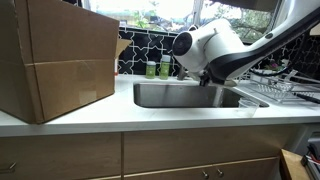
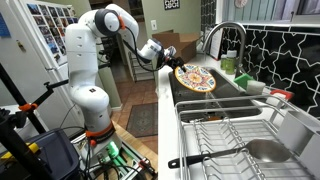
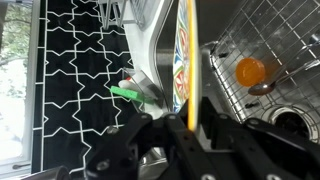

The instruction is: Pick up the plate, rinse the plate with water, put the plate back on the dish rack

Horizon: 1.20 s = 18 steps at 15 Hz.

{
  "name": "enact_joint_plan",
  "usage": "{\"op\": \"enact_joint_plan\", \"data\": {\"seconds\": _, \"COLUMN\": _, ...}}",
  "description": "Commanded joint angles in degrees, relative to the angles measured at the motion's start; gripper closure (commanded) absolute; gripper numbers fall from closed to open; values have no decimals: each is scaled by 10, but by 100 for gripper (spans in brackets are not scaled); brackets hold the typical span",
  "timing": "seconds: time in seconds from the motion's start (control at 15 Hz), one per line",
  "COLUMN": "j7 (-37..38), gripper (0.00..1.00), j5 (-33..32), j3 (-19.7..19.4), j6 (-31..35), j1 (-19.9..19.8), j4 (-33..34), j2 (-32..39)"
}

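One step looks to be in hand, the rinse, and it begins with the bench (image 1: 150, 116) and the sink (image 1: 190, 96) sunk into its middle, between front and back edges; the arm (image 2: 120, 24) should keep its load inside that basin, so run-off falls there and not on the bench top. The dish rack (image 2: 232, 132) sits past the basin toward one end of the bench; it is the place to go back to once the rinse is done, and I judge an edge-first approach safest. The faucet (image 2: 228, 36) stands at the back edge; no stream of water shows, so the patterned face wants bringing under the spout, tilted so water sheets off downward. The plate (image 2: 194, 78) hangs tilted in the air over the basin, off the bench; the gripper (image 3: 190, 118) pinches its rim, jaws pressed on either face; a wet glossy rim may slip, so slow moves seem wise. The plate is round; its face is not plain but patterned in many colours, with a yellow band at the rim; the wrist view shows it edge-on and thin.
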Motion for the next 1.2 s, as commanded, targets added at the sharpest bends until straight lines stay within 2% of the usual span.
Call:
{"op": "enact_joint_plan", "data": {"seconds": 0.0, "j7": -67, "gripper": 97, "j5": 26, "j3": -6, "j6": 24, "j1": -4, "j4": -42, "j2": -53}}
{"op": "enact_joint_plan", "data": {"seconds": 0.73, "j7": -235, "gripper": 97, "j5": 73, "j3": -14, "j6": 9, "j1": -4, "j4": -115, "j2": -173}}
{"op": "enact_joint_plan", "data": {"seconds": 1.13, "j7": -257, "gripper": 97, "j5": 109, "j3": -31, "j6": 5, "j1": -14, "j4": -146, "j2": -253}}
